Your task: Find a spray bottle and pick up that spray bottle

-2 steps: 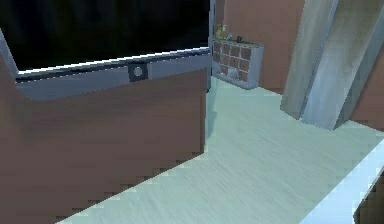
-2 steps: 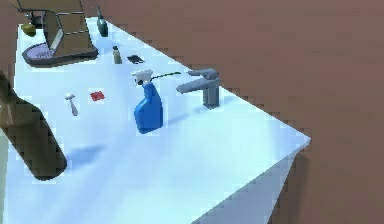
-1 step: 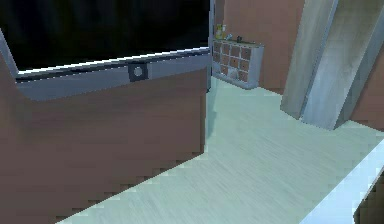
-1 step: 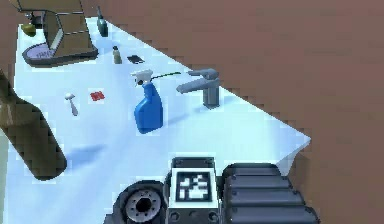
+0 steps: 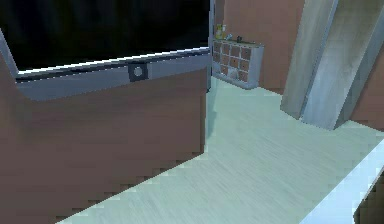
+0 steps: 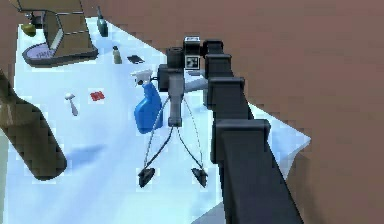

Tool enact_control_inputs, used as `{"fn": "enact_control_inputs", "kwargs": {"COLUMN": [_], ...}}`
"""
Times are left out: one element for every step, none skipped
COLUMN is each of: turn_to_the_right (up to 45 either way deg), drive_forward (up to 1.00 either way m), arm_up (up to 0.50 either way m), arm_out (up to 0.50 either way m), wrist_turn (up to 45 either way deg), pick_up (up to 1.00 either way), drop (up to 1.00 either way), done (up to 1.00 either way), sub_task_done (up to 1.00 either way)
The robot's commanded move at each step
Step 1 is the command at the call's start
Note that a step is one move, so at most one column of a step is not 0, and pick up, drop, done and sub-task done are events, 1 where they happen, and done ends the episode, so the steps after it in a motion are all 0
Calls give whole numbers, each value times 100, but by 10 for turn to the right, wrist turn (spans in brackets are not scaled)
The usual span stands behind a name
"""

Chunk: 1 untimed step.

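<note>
On the pale worktop [image 6: 100, 140] the blue spray bottle [image 6: 149, 108] stands upright near the middle, your gripper [image 6: 173, 175] showing just to its right, and you can see that it holds nothing.

A home room, with television [image 5: 100, 35], cubby shelf [image 5: 237, 60] and tall wooden cabinet.

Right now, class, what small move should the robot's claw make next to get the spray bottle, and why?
Probably a short shift toward the arm side view's left. The blue spray bottle stands on the white table just left of the claw, whose fingertips show over bare tabletop rather than around the bottle.
</note>
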Motion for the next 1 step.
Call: {"fn": "enact_control_inputs", "kwargs": {"turn_to_the_right": [0], "drive_forward": [0], "arm_up": [0], "arm_out": [0], "wrist_turn": [450], "pick_up": [0], "drop": [0], "done": [0], "sub_task_done": [0]}}
